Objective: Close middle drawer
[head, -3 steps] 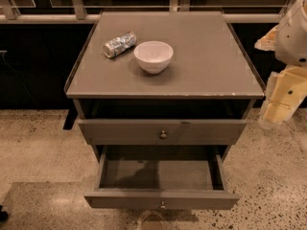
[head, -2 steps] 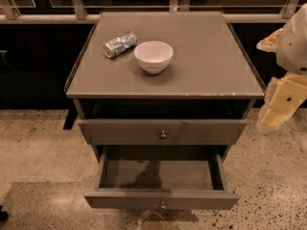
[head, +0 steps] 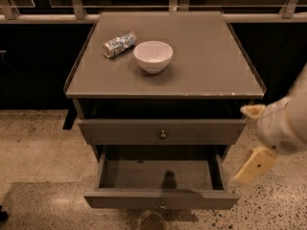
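The middle drawer (head: 161,199) is the slim grey-brown front with a small round knob (head: 162,205), low in the camera view. It is pulled far out and its inside looks empty. Above it, the top drawer (head: 120,131) stands slightly out from the cabinet, with its own knob (head: 163,134). My gripper (head: 241,145) is at the right, beside the cabinet's right front corner and just above the right end of the middle drawer. It is open and empty, with one tan finger (head: 254,165) pointing down-left and the other (head: 251,110) higher up. It touches nothing.
A white bowl (head: 153,56) and a crumpled blue-white can (head: 119,43) lie on the cabinet top (head: 206,56). A dark rail and wall run behind. Speckled floor (head: 38,147) surrounds the cabinet. My white arm (head: 288,123) fills the right edge.
My gripper has moved down and to the left, from beside the cabinet top to beside the pulled-out middle drawer's right end. The drawers, bowl and can have not moved.
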Motion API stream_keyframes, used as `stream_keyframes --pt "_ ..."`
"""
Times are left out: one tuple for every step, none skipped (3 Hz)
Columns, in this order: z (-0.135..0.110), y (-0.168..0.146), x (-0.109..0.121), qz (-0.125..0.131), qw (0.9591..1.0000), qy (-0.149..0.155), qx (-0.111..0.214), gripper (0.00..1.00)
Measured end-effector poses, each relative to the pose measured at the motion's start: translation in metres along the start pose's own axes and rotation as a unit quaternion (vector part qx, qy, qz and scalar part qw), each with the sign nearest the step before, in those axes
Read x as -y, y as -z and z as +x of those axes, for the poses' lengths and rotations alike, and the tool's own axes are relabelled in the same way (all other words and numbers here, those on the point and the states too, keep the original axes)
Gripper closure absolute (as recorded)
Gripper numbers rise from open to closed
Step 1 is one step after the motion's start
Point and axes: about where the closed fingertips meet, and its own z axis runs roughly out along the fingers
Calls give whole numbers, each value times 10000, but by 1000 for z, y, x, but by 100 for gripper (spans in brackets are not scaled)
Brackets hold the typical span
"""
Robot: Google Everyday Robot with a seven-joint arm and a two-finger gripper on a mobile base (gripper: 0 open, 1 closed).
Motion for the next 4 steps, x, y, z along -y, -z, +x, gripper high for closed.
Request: stream_keyframes --pt "24 -88 -13 -316 9974 -473 433 0" --pt "28 -140 20 7 9949 -678 748 0" --pt "26 -143 40 364 9929 -734 858 0" --pt "31 -146 31 453 9914 -749 972 0"
